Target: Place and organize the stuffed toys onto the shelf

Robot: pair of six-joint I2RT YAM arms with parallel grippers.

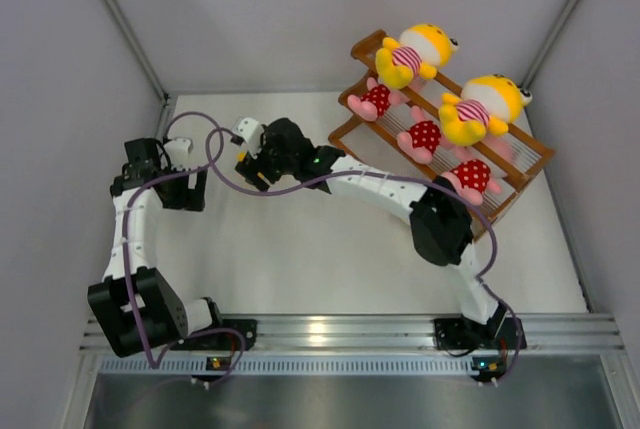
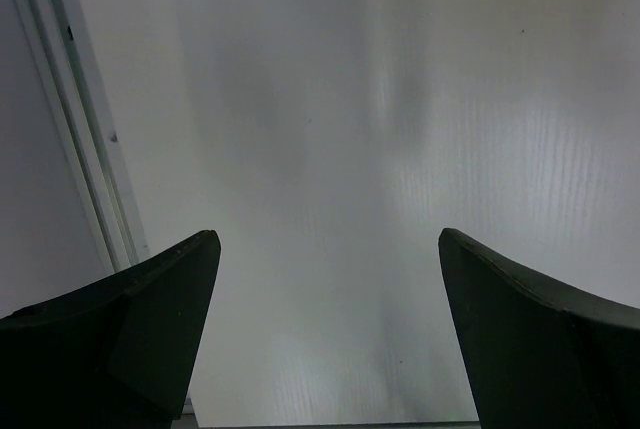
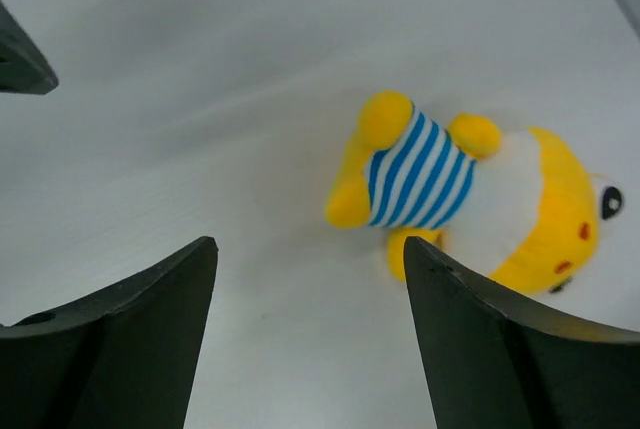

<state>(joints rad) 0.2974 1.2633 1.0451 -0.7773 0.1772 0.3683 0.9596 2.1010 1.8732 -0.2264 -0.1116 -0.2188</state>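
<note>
**Desk:** What do we have here?

**Field:** Our right claw (image 3: 305,249), jaws apart and holding nothing, hangs over the white table (image 1: 300,259). The blue-striped yellow toy (image 3: 470,199) lies just ahead and off to the right, outside the gap between the jaws.

**Desk:** How does it lie?

**Field:** Flat on the table, long axis crosswise in the wrist view, feet nearer the claw's centre line and head out to the right. We judge the claw must shift right before it can close across the striped belly.

**Desk:** And our left claw (image 2: 330,239)?

**Field:** Wide open too, over bare table near the left wall (image 1: 60,99), farther from the toy. The right arm is our nearer one.

**Desk:** Anything in the way?

**Field:** Nothing between claw and toy. The shelf (image 1: 530,154) stands well apart at the far right. It already carries two pink-striped yellow toys (image 1: 415,52) and three red dotted ones (image 1: 424,136), so we expect finding a free spot to be the harder part.
</note>
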